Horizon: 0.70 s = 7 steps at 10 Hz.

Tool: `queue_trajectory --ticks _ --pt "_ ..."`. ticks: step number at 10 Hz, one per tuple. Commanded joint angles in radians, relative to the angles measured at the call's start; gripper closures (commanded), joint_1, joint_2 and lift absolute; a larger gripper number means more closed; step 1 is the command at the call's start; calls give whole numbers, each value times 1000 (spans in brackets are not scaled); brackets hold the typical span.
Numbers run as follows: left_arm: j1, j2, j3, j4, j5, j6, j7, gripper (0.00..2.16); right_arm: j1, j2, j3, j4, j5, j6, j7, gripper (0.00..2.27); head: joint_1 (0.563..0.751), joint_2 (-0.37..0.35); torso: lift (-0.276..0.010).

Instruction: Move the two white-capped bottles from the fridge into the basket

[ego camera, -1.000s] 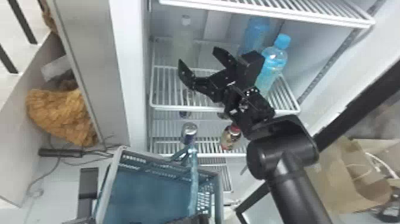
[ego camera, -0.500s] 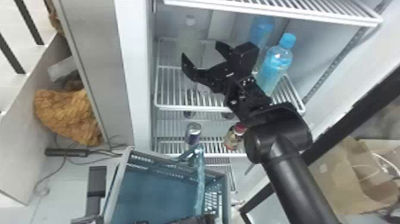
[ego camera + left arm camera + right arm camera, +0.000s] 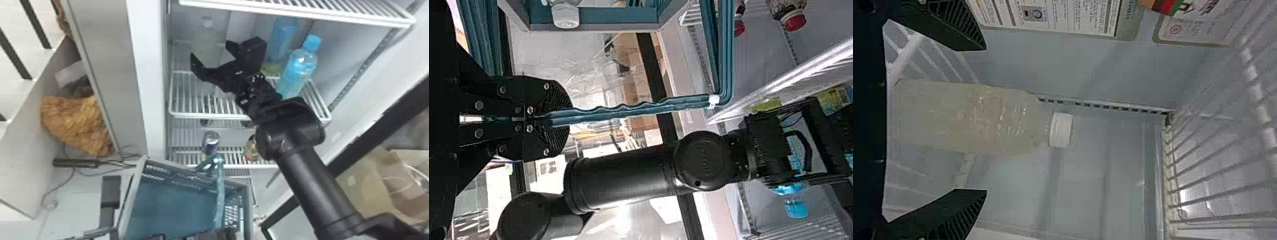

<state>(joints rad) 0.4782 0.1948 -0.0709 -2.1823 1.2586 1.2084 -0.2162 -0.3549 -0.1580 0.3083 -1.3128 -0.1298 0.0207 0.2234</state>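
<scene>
In the head view, my right gripper (image 3: 210,49) stands open in the fridge, before a pale bottle with a white cap (image 3: 207,35). The right wrist view has this white-capped bottle (image 3: 973,117) upright on the wire shelf, partly between the spread fingers of my right gripper (image 3: 985,120), with space on both sides. At the head view's bottom edge is my left gripper (image 3: 217,234), by the blue basket (image 3: 134,191). In the left wrist view my left gripper (image 3: 549,119) is shut on the basket's handle (image 3: 639,109); another white cap (image 3: 565,15) shows inside the basket.
Blue-capped bottles (image 3: 298,68) stand right of my right gripper. An upper wire shelf (image 3: 297,12) hangs above it. A can (image 3: 210,140) and a small bottle (image 3: 251,150) are lower down. The fridge's side wall (image 3: 146,79) is at the left.
My right gripper has moved deeper into the fridge, closer to the pale bottle, and stays open. The right forearm now covers part of the small lower bottle. The head view has shifted slightly.
</scene>
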Motion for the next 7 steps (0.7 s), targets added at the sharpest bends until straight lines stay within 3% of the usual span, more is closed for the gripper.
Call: queue_trajectory --ticks 1,5,6,7 --pt "-7 2 -7 4 2 -1 0 1193 -38 0 21 60 -12 -6 -7 15 695 -164 0" --pt "-24 2 -23 19 8 -8 -2 1193 -102 -3 63 138 -52 -45 -27 121 695 -167 0" --pt "-29 3 -27 21 10 -8 -2 1193 -121 -5 81 163 -72 -45 -29 320 695 -164 0" --pt "-29 3 -27 24 10 -8 -2 1193 -124 -5 91 173 -88 -45 -29 771 695 -160 0"
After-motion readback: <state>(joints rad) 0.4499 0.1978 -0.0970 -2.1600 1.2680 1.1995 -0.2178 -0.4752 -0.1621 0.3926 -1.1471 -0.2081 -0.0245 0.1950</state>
